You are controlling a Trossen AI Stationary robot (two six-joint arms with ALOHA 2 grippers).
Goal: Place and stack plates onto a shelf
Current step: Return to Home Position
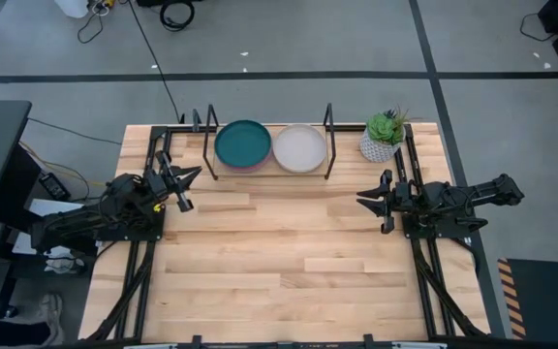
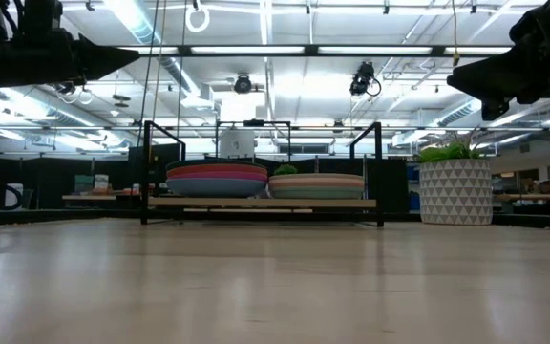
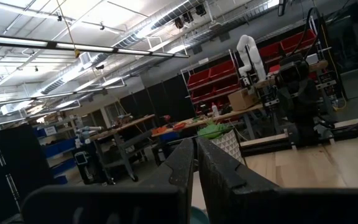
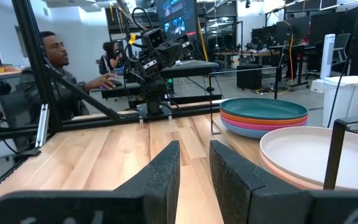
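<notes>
The plates are lying in two stacks on the shelf (image 2: 256,203), in the upper middle of the high view. The teal plate (image 1: 242,143) is topping the stack on the left of the frame, and the pale grey plate (image 1: 299,147) is topping the one on the right, with the two stacks sitting just beside each other between the black uprights. No plate is being seen on the open table (image 1: 279,271).

The plates are being judged stiff, light and matte, so slip in the fingers is being rated low. A knock against the uprights could chip a plate or shift a stack. Should a plate need moving, the raised rim at the open front of the shelf is being recommended as the hold, clear of the metal frames.

The left gripper (image 3: 196,146) is being held above the table at the left of the high view, fingers almost together and empty. The right gripper (image 4: 194,149) is being held at the right of that view, below the potted plant (image 1: 384,139), with a narrow gap between its fingers and nothing in it. Both arms are being held raised and folded, well apart from the shelf.
</notes>
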